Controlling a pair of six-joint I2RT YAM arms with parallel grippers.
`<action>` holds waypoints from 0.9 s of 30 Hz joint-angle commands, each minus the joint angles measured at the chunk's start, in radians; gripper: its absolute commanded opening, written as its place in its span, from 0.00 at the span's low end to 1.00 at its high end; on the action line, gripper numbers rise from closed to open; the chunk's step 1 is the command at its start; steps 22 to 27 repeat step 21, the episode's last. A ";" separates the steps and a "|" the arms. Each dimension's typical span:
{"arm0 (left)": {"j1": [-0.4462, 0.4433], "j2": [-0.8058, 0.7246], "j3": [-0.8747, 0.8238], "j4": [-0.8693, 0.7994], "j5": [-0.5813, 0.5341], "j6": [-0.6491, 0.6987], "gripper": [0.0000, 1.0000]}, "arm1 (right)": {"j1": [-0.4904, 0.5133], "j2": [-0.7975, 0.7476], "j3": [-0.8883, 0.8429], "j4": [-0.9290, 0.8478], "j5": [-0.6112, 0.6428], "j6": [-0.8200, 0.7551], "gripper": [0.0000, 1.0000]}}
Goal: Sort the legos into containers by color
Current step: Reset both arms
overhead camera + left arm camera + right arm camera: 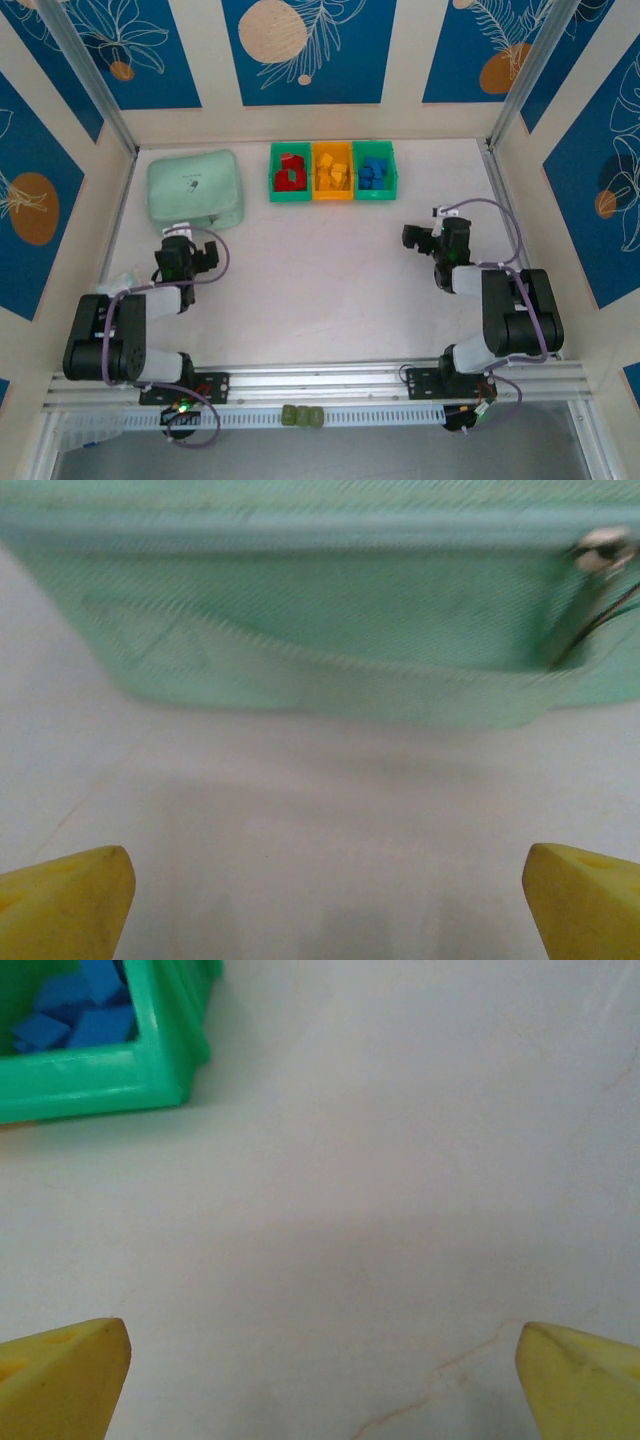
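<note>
Now legos [331, 177] inside containers [332, 198]

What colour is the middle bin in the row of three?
The middle bin is orange, seen best in the top external view.

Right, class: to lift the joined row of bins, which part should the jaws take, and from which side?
Probably the near wall of the green bin holding blue bricks, coming straight down with the jaws astride it. The bins stand upright and open, so that thin rim is exposed.
</note>
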 commanded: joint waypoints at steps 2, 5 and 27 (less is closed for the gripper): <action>-0.009 0.110 -0.026 0.416 0.161 0.101 0.99 | 0.003 0.025 0.005 0.162 -0.140 -0.050 0.99; -0.012 0.153 -0.018 0.428 0.156 0.100 0.99 | 0.016 0.024 0.004 0.164 -0.116 -0.059 0.99; -0.027 0.155 0.031 0.342 0.172 0.126 0.99 | 0.013 0.021 0.002 0.160 -0.129 -0.061 0.99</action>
